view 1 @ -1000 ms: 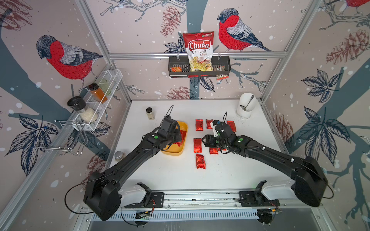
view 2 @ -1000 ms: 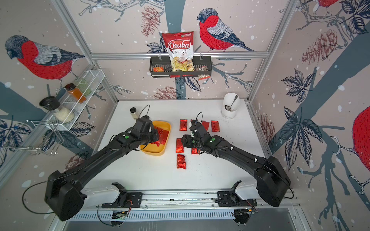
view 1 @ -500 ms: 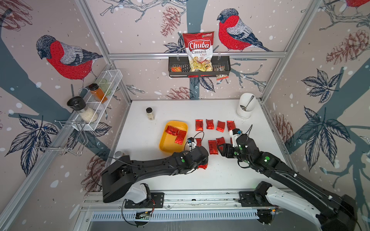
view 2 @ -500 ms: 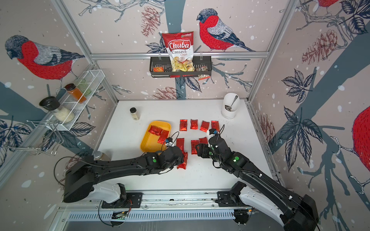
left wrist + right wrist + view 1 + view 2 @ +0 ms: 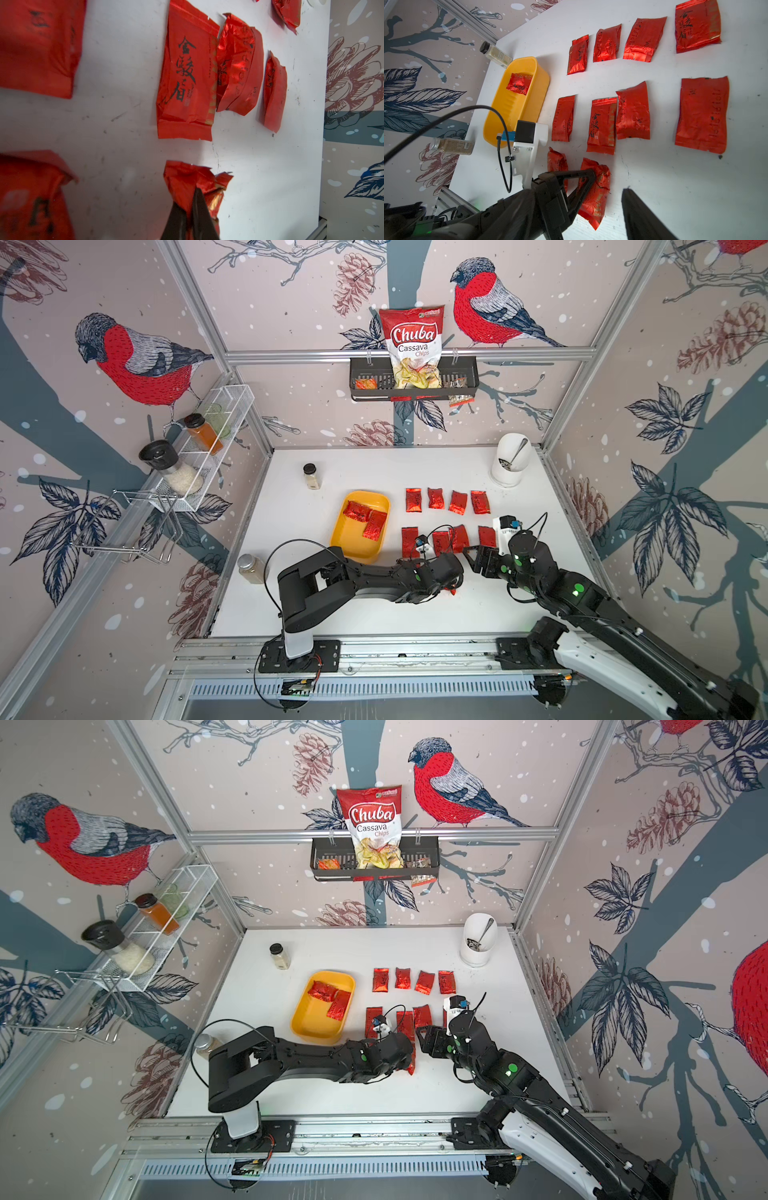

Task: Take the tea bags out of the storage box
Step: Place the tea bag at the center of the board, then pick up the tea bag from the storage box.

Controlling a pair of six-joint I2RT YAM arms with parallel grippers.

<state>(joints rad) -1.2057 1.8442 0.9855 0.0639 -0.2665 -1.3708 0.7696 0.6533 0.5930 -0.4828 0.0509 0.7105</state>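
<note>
I have bare table along the front edge near both arms, and open room by the right edge. My left gripper is clamped on the held tea bag, just nearer me than the laid-out rows. My right gripper stands wide and empty, just beside it. Other tea bags lie in the storage box, further left.

Chips bag – "Chuba Cassava Chips"; tea bags – black characters "金骏眉"
</note>
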